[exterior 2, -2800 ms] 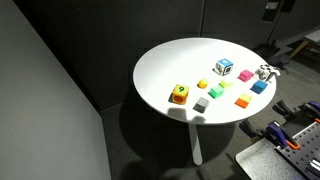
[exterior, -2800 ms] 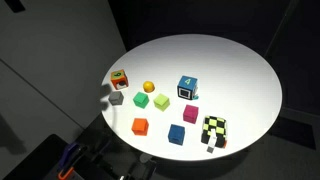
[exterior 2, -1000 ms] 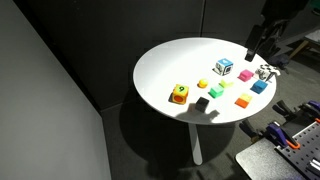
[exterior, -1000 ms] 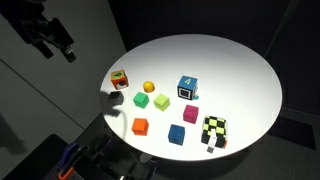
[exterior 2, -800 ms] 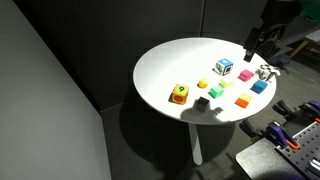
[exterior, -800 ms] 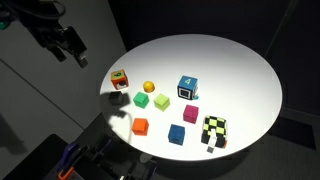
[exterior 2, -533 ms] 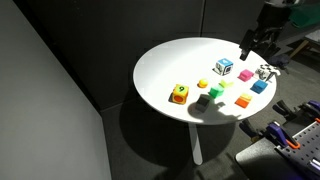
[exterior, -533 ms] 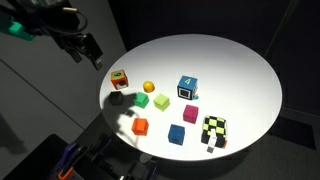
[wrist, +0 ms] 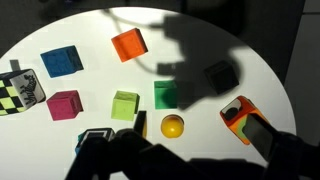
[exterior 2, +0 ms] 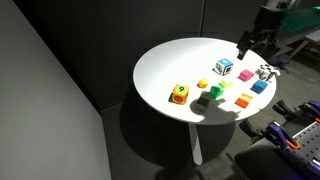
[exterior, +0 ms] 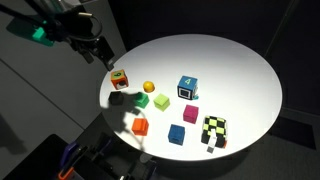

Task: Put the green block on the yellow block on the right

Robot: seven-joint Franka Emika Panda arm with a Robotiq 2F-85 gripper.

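Note:
The green block (exterior: pixel 141 100) lies near the table's edge, in the arm's shadow, right beside the yellow block (exterior: pixel 162 101). Both show in an exterior view, green (exterior 2: pixel 203 99) and yellow (exterior 2: pixel 217 92), and in the wrist view, green (wrist: pixel 166 95) and yellow (wrist: pixel 125 105). My gripper (exterior: pixel 105 55) hangs high above the table, near the ball, well apart from the green block. It is open and empty in the wrist view (wrist: pixel 200 128) and also shows in an exterior view (exterior 2: pixel 243 47).
On the round white table (exterior: pixel 230 70) also lie an orange ball (exterior: pixel 149 87), a blue numbered cube (exterior: pixel 187 87), a magenta cube (exterior: pixel 190 114), a blue cube (exterior: pixel 177 134), an orange cube (exterior: pixel 140 126) and a checkered cube (exterior: pixel 214 130).
The arm came into view and moved steadily in over the table. Its shadow now falls over the green block. No block has moved.

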